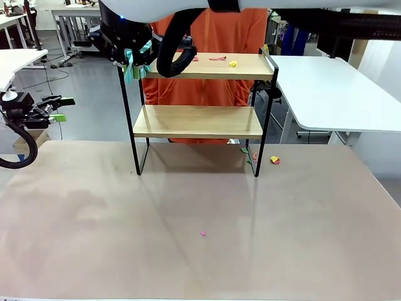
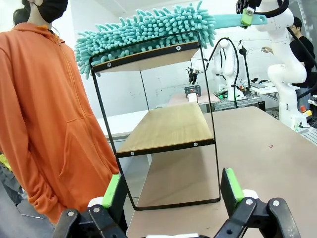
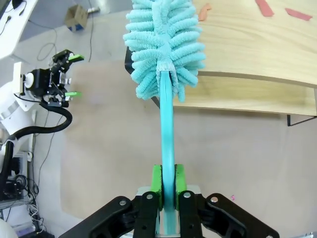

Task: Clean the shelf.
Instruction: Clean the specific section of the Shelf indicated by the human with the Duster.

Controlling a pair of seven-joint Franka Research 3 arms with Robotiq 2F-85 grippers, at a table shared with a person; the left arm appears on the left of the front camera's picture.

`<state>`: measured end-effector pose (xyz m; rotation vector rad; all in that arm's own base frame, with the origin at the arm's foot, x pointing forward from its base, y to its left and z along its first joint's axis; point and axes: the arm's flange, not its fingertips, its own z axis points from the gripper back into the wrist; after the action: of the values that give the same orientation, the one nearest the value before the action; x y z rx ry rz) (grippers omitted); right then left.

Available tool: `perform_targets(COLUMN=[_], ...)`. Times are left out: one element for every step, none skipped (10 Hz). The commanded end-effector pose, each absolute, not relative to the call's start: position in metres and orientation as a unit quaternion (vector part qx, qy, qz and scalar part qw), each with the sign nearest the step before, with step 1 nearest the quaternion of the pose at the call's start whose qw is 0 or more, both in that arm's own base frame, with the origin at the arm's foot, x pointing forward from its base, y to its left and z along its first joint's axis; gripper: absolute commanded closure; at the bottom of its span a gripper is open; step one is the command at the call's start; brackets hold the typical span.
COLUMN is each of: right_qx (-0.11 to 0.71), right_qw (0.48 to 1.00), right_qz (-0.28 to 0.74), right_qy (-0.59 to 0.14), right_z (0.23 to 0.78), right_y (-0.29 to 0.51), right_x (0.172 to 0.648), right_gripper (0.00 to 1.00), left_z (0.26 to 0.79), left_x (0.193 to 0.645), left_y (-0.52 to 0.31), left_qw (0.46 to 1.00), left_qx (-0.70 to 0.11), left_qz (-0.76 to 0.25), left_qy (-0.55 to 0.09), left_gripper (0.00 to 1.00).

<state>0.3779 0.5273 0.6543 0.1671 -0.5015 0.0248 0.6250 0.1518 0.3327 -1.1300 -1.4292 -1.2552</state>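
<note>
At the far middle of the surface (image 1: 125, 238) stands the shelf (image 1: 194, 121), upright, with a person (image 1: 225, 31) in orange just behind it. Right fingers (image 3: 156, 181) are clamped on the duster (image 3: 166, 44) handle, arm reaching across from above. The fluffy head lies on the left end of the top board (image 1: 207, 68), overhanging its edge. Left fingers (image 2: 232, 184) are spread wide, holding nothing, parked well off to the shelf's left. Step in hand, my read: sweep the top board. Scraps (image 1: 217, 58), pink plus one yellow, sit around the middle of that board, one right beside the head. So the stroke should run lengthwise, left to right, head pressed down enough that the strands touch the wood. Watch the raised end rail (image 1: 269, 59) on the right: it would likely trap scraps. Better to angle the stroke and push them off the front edge before reaching it. Hold the handle low and about parallel to the board; tilted up, the head may skip over thin paper. The shelf looks light on its thin frame, and a hard sideways push might slide or tip it, so go gentle. The left arm could steady a leg. Lower board (image 1: 188, 125) looks bare. Loose bits (image 1: 274, 160) lie on the surface near the right leg, and a pink speck (image 1: 202, 233) lies nearer the robot. Can't tell whether those count.
</note>
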Motion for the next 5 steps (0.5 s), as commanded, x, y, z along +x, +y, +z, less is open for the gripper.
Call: perform_targets(right_qx=[0.094,0.094,0.094,0.094,0.088], right_qw=[0.969,0.969,0.97,0.97,0.972], right_qz=[-0.007,-0.03,-0.045,-0.06,-0.072], right_qy=[-0.228,-0.226,-0.221,-0.214,-0.204], right_z=[0.66,0.663,0.664,0.664,0.662], right_y=[0.501,0.479,0.459,0.44,0.424], right_x=[0.381,0.382,0.381,0.381,0.38], right_gripper=[0.87,0.87,0.87,0.87,0.87], left_z=[0.334,0.334,0.334,0.334,0.334], left_x=[0.622,0.622,0.622,0.622,0.622], left_y=[0.15,0.15,0.15,0.15,0.15], left_qw=[0.447,0.447,0.447,0.447,0.447], left_qx=[-0.451,-0.451,-0.451,-0.451,-0.451], left_qz=[-0.513,-0.513,-0.513,-0.513,-0.513], left_qy=[-0.578,-0.578,-0.578,-0.578,-0.578], left_gripper=[0.0,0.0,0.0,0.0,0.0])
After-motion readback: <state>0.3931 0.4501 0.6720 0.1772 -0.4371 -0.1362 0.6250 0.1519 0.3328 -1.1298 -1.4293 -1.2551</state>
